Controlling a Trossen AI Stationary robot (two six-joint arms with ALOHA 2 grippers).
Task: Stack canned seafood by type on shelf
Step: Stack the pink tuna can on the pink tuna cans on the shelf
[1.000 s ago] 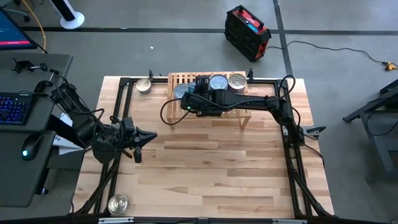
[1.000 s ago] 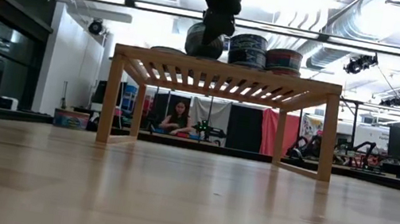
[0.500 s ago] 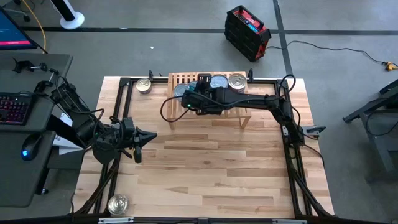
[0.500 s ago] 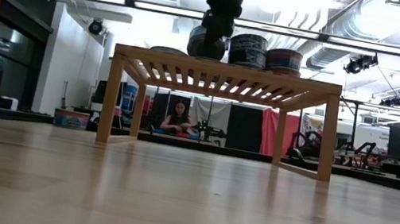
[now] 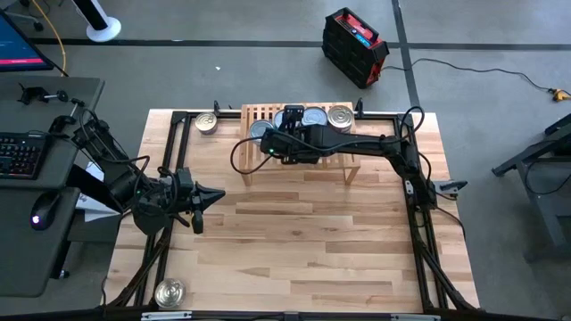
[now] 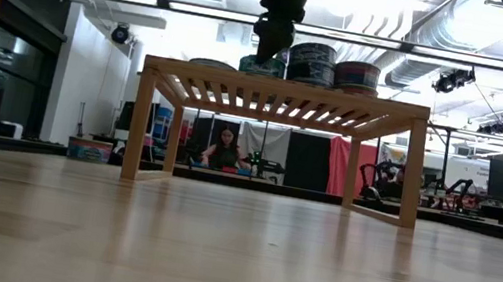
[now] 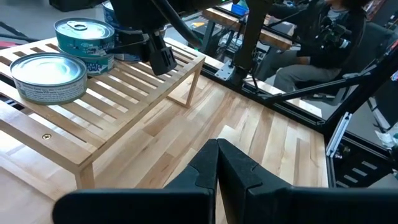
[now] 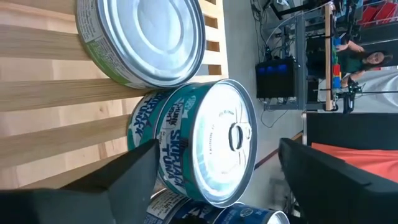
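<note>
The shelf stands at the table's far edge with several tins on its slats. A teal-labelled tin with a pull-ring lid stands upright on another teal tin. My right gripper is open above it, one finger on each side. In the low view the right gripper hangs just over that tin. A plain silver tin rests beside it. More tins stand farther right on the shelf. My left gripper waits shut over the table's left part.
One tin stands on the table left of the shelf, another at the near left corner. A black frame runs along the table's edges. A desk with a keyboard stands to the left. A person sits beyond the table.
My right gripper has stayed at the same height at the teal tin. Its fingers have opened and let the tin go; the tin stands upright where it was put.
</note>
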